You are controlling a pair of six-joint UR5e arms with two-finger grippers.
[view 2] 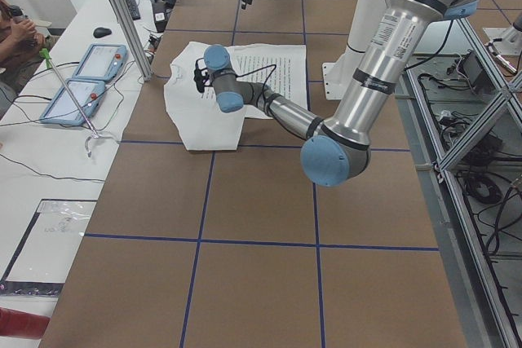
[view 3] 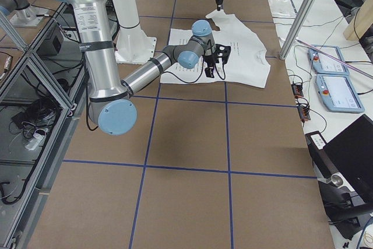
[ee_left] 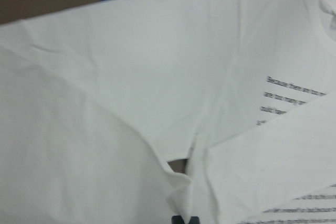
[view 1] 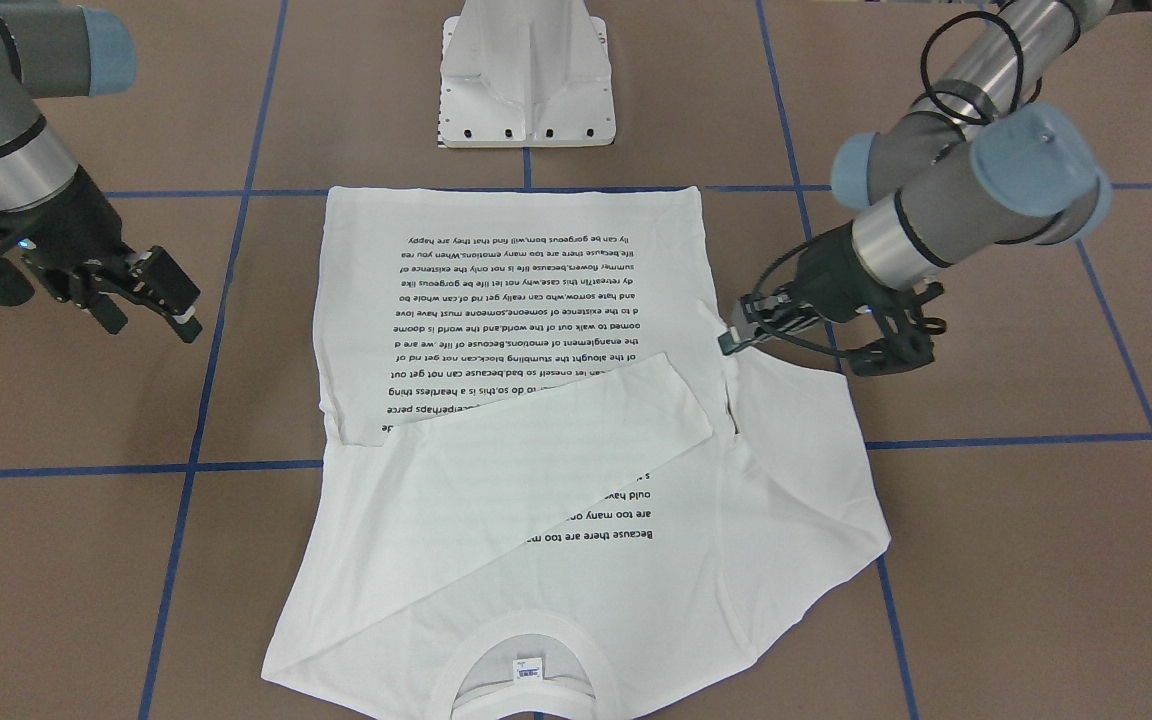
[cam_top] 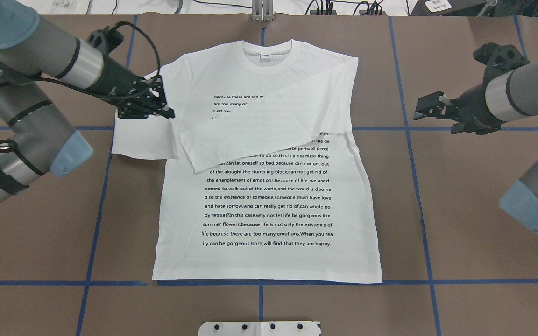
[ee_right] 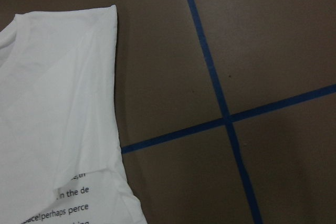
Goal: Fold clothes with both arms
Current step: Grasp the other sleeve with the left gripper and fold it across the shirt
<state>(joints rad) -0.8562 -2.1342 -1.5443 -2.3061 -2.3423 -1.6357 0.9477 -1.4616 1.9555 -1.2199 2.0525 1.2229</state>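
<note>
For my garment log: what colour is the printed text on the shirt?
Black text on a white shirt, clearest in the overhead exterior view.

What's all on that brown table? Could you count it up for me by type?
Robot arms: 2, the left arm and the right arm
White shirt: 1
White pedestal base: 1
Total: 4
</note>
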